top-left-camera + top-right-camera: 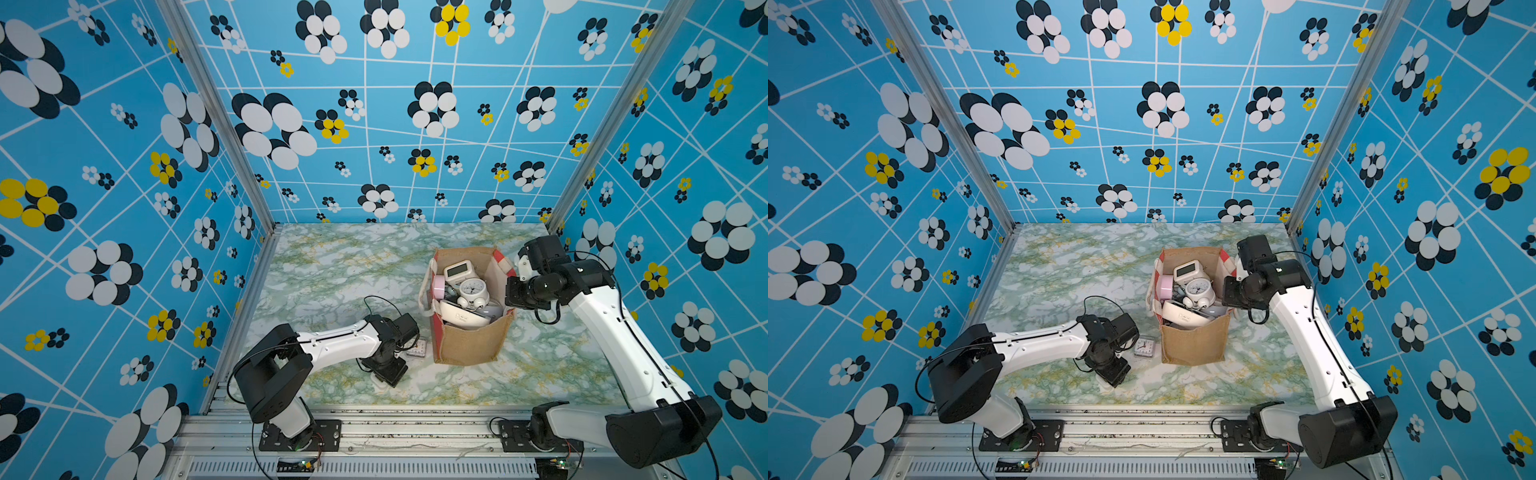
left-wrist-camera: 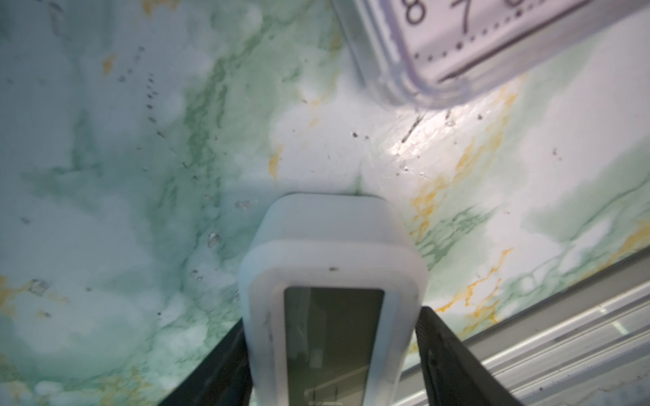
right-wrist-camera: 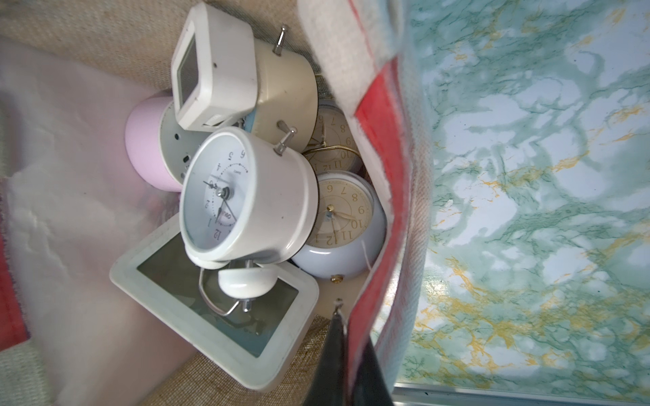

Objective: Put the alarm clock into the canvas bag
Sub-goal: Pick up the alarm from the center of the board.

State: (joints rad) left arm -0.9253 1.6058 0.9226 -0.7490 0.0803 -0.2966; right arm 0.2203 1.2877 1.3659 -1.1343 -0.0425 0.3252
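Observation:
A white digital alarm clock (image 2: 330, 239) with a dark screen lies on the marble table between the black fingers of my left gripper (image 2: 332, 316), and both fingertips are closing on its sides. In both top views the left gripper (image 1: 384, 374) (image 1: 1113, 372) sits low on the table, left of the canvas bag (image 1: 469, 340) (image 1: 1196, 340). The tan burlap bag stands open with several clocks inside, a white twin-bell clock (image 3: 246, 197) on top. My right gripper (image 3: 346, 316) (image 1: 515, 272) is shut on the rim of the bag's red side panel (image 3: 383, 147).
A small square clear-cased clock (image 1: 417, 348) (image 1: 1144, 347) (image 2: 475, 45) lies flat on the table between the left gripper and the bag. A metal rail (image 2: 562, 334) runs along the table's front edge. Patterned walls close in three sides.

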